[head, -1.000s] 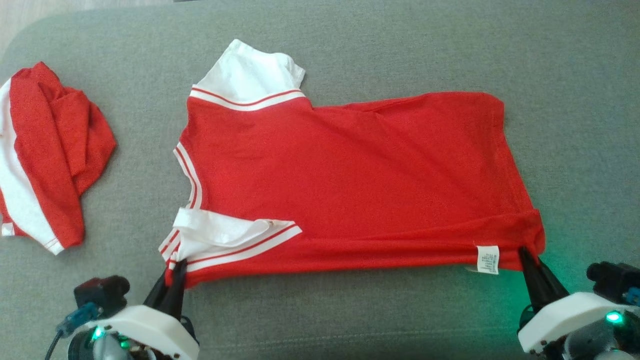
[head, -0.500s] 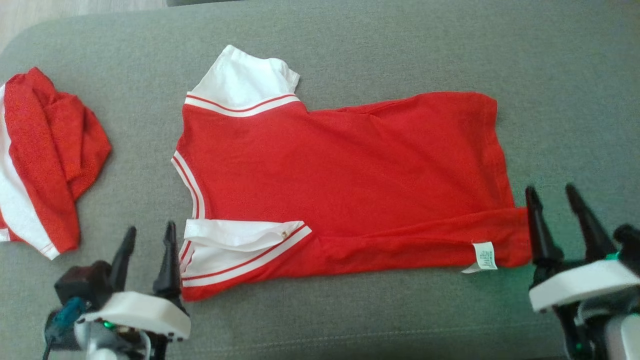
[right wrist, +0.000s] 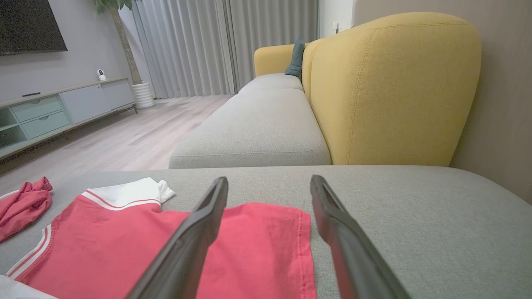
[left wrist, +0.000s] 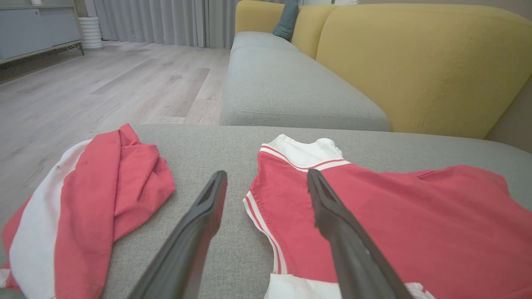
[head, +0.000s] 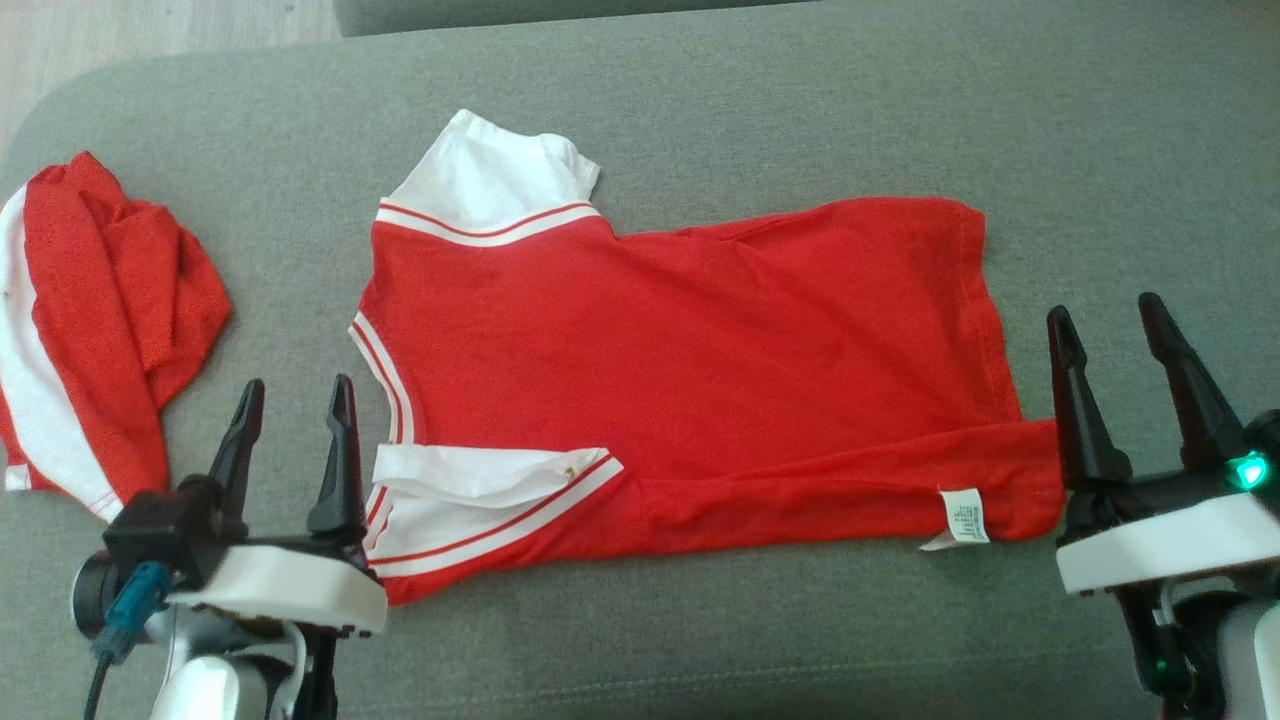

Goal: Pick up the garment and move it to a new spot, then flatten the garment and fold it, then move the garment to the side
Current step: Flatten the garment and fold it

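Note:
A red shirt with white sleeves (head: 690,370) lies spread sideways on the grey cushion (head: 700,120), neck to the left and hem to the right, with a white label (head: 965,517) at its near right corner. Its near sleeve is folded onto the body. My left gripper (head: 297,395) stands open just left of the near sleeve, holding nothing. My right gripper (head: 1106,313) stands open just right of the hem corner, also with nothing in it. The shirt (left wrist: 395,224) lies under and right of my left fingers, and its hem (right wrist: 266,249) spreads below my right fingers.
A second red and white garment (head: 90,320) lies bunched at the cushion's left edge, also seen as a crumpled heap (left wrist: 87,199). Beyond the cushion are another grey seat (left wrist: 286,87), a yellow backrest (right wrist: 390,87) and wooden floor (left wrist: 104,83).
One second ago both grippers were shut on the shirt's near edge. They let go, opened and lifted away; the shirt settled flat. The head camera shifted slightly.

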Controlling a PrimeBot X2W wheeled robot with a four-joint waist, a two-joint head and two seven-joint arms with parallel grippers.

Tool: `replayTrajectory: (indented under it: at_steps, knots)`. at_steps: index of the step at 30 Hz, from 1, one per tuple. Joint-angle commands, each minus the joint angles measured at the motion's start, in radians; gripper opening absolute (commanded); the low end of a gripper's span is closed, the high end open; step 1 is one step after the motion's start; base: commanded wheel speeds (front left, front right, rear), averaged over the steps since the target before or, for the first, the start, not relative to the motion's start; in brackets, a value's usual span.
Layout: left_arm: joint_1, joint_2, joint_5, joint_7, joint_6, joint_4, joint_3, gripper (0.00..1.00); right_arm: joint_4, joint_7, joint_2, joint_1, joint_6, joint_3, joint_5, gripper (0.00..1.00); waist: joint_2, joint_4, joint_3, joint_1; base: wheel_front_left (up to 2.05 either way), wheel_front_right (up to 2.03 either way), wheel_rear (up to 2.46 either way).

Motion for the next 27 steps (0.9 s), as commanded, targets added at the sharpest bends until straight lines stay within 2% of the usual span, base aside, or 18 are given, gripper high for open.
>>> replayTrajectory:
  at_steps: [1, 9, 14, 20, 27]
  knots:
    - [-0.042, 0.022, 0.011, 0.001, 0.008, -0.04, 0.033, 1.0, -0.037, 0.008, -0.007, -0.037, -0.001, 0.021, 0.001, 1.0, 0.0, 0.001, 0.001, 0.0, 0.0, 0.0, 0.0]
    - [-0.05, 0.024, 0.009, 0.002, 0.012, -0.033, 0.029, 1.0, -0.034, 0.009, 0.001, -0.033, -0.001, 0.02, 0.005, 1.0, 0.0, 0.002, 0.014, 0.0, 0.0, 0.0, 0.0]
    - [-0.126, 0.023, -0.004, 0.012, -0.016, -0.009, 0.008, 1.0, -0.034, 0.011, 0.003, -0.045, -0.001, 0.013, 0.008, 1.0, 0.0, 0.006, 0.062, 0.0, 0.0, 0.0, 0.0]
    - [-0.355, 0.019, -0.022, 0.034, -0.083, 0.124, -0.029, 1.0, -0.046, 0.008, 0.012, -0.082, -0.001, 0.02, 0.002, 1.0, 0.0, -0.007, 0.161, 0.0, 0.0, 0.0, 0.0]
    - [-0.672, 0.007, -0.029, 0.052, -0.155, 0.389, -0.062, 1.0, -0.046, 0.002, 0.013, -0.135, -0.001, 0.047, -0.003, 1.0, 0.0, -0.049, 0.267, 0.0, 0.0, 0.0, 0.0]
